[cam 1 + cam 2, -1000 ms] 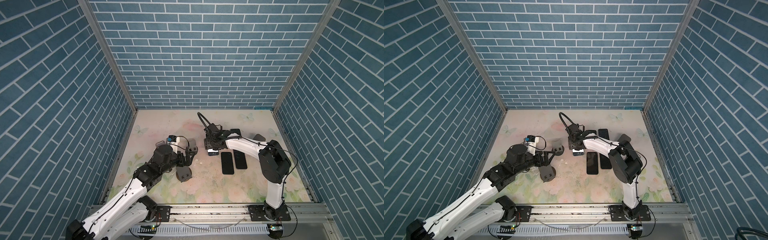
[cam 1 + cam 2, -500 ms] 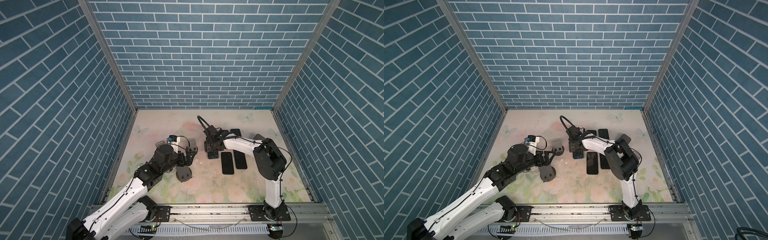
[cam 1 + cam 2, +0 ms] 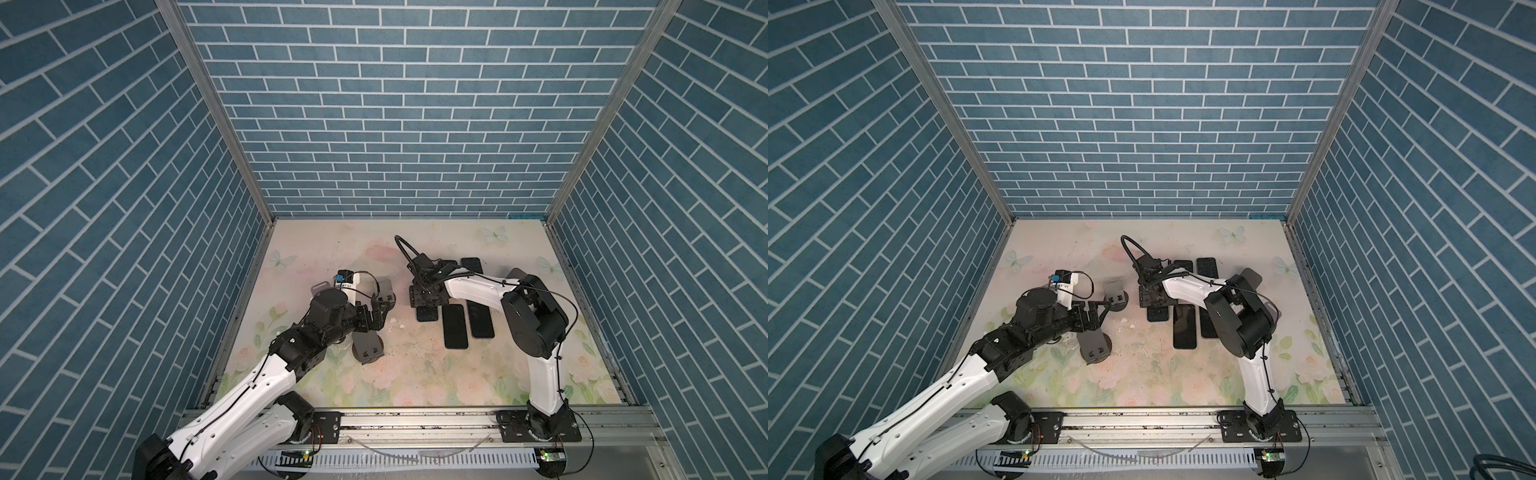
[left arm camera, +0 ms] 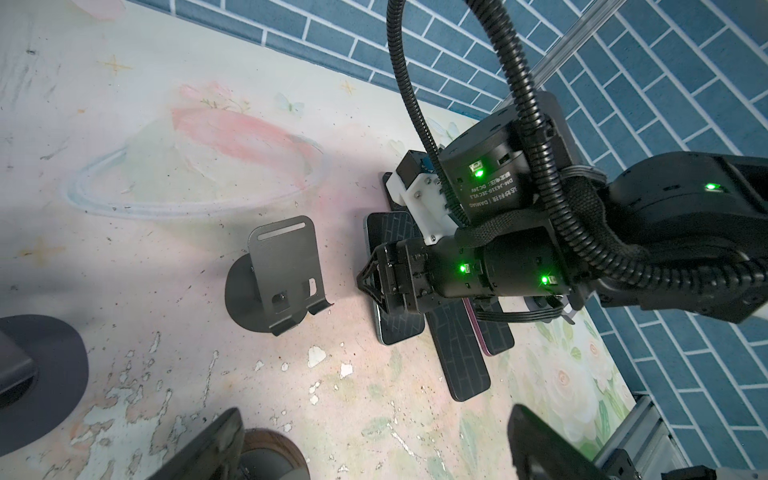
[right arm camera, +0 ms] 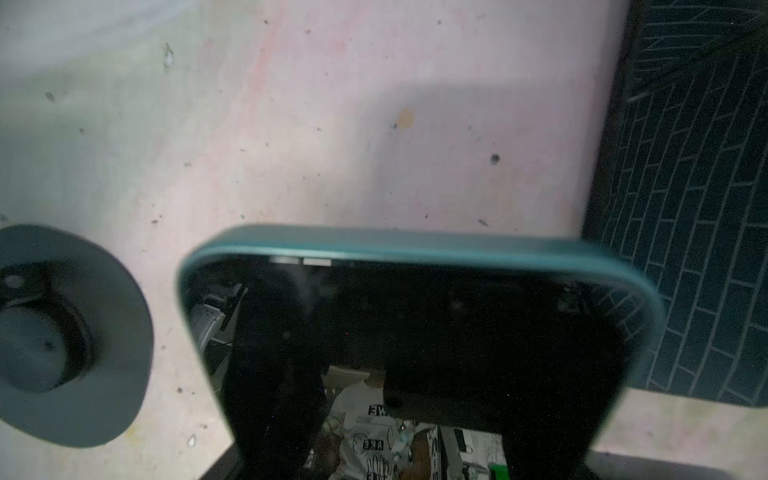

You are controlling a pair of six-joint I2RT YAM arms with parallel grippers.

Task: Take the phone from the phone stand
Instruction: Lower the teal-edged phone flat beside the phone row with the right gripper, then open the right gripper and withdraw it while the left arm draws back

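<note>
Floral-print vinyl covers the worktop (image 3: 415,376), which is scuffed and flaking towards the near side. Just past the rail (image 3: 415,420), in both top views, a dark round-based stand (image 3: 368,347) sits just beside the left gripper (image 3: 1100,312). That gripper hovers well above the worktop, and its fingers (image 4: 220,444) are spread wide with nothing between them.

Beyond them the phone stand (image 4: 286,274) is upright on its disc base. To its right the phone (image 4: 401,328), teal-edged with a dark screen, lies flat on the worktop, near the phone stand but apart from it.

The right gripper (image 3: 426,297) is positioned directly over the phone's middle. No view shows whether its fingers press the phone or stand clear of it. The right wrist view shows the phone's rounded end and teal rim close up, with a stand's round base off to one side.

A second phone (image 3: 456,326) lies just beside the teal-edged one, and a third phone (image 3: 481,322) lies alongside that. A fourth phone (image 3: 471,264) lies farther back, near the right arm. Blue brick-pattern walls (image 3: 395,124) enclose the cell.
</note>
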